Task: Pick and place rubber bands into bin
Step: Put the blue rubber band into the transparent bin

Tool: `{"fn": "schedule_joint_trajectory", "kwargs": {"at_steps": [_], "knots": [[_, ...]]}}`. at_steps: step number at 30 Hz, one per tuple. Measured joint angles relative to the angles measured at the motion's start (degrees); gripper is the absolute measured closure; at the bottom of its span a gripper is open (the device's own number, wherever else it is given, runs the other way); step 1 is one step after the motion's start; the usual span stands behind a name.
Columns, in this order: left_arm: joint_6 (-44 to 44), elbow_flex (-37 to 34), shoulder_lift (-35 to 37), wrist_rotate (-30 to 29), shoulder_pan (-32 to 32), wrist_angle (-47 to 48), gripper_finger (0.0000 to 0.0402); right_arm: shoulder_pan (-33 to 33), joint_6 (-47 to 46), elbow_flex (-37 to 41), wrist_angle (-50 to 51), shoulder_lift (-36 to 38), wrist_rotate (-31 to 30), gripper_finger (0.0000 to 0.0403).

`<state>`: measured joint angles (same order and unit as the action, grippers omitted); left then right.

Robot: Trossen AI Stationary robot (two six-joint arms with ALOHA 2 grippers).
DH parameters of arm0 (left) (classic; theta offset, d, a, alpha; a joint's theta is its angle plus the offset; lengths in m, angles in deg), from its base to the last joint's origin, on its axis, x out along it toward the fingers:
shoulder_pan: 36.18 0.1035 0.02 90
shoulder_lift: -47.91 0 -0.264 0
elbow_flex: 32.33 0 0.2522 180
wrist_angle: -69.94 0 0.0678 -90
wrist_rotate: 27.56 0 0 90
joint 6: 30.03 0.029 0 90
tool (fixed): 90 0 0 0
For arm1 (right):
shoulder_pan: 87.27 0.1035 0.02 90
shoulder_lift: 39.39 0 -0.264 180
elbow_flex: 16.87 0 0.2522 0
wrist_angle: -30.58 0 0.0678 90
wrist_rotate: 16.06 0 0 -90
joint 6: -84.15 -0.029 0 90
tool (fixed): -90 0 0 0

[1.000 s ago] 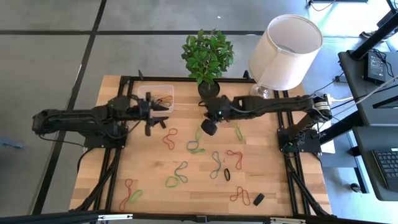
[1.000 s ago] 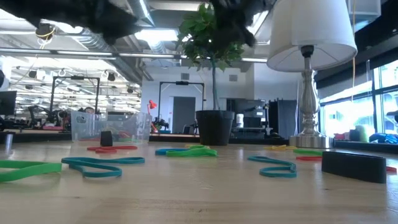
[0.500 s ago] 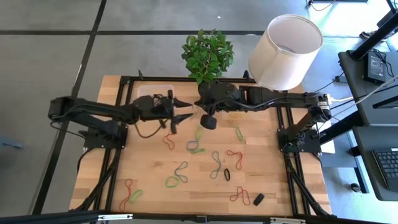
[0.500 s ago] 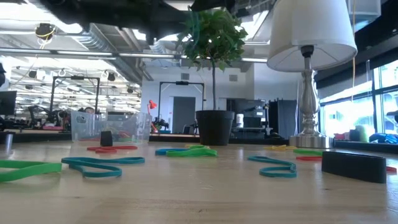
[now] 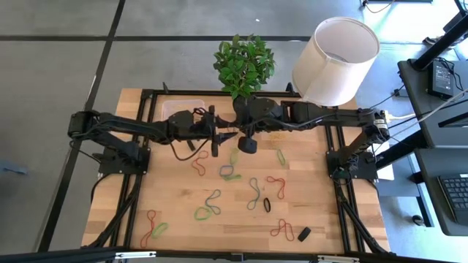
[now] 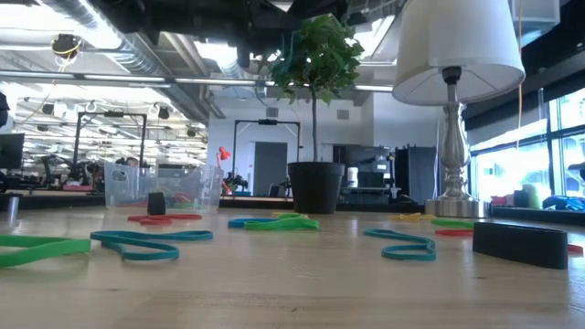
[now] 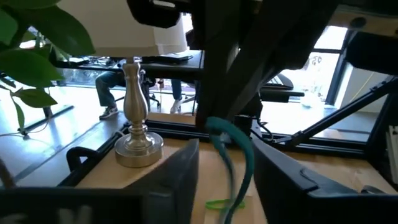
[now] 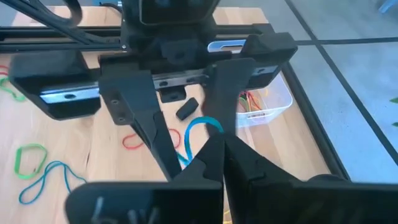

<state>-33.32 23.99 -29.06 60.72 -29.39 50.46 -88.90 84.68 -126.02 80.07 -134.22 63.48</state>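
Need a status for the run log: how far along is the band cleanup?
Done: a few rubber bands, red and yellow among them, lie in the bin.

In hand: a teal band hangs from the shut right gripper in mid-air, with the left gripper open around it, apparently a handover.

Left: most of the job. Many bands lie across the table, e.g. a red one.

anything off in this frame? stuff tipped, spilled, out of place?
Nothing tipped or spilled. One oddity: mid-air, the right gripper is shut on a blue rubber band while the left gripper has its fingers around the same band, a handover rather than a direct drop into the bin.
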Motion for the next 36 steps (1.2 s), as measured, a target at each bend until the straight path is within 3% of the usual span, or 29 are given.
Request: {"fn": "schedule_joint_trajectory", "kwargs": {"at_steps": [6, 12, 19, 28, 31, 36], "knots": [[-0.06, 0.04, 0.0, 0.22, 0.0, 0.02, 0.0389, 0.03, -0.24, 0.0, 0.0, 0.0, 0.0, 0.0402], [-0.74, 0.02, 0.11, -0.26, 0.0, 0.5, 0.0398, 0.03, -0.62, 0.0, 0.08, 0.0, 0.0, 0.0378], [-2.12, 0.04, 2.77, -1.31, 1.68, 6.47, 0.0398, -0.01, -4.14, 0.02, 2.51, 0.02, -0.02, 0.032], [-0.9, 0.04, 17.87, -1.45, 10.69, 30.17, 0.0399, -0.01, -8.61, 0.02, 6.8, 0.07, -0.07, 0.0252], [0.38, 0.04, 22.89, -3.11, 15.86, 39.53, 0.0399, -0.01, -10.81, 0.04, 10.19, -0.04, -0.49, 0.0245], [1.17, 0.04, 26.56, -6.93, 24.97, 51.68, 0.0399, -0.03, -12.83, 0.07, 12.64, -1.4, -6.17, 0.0249]]}}
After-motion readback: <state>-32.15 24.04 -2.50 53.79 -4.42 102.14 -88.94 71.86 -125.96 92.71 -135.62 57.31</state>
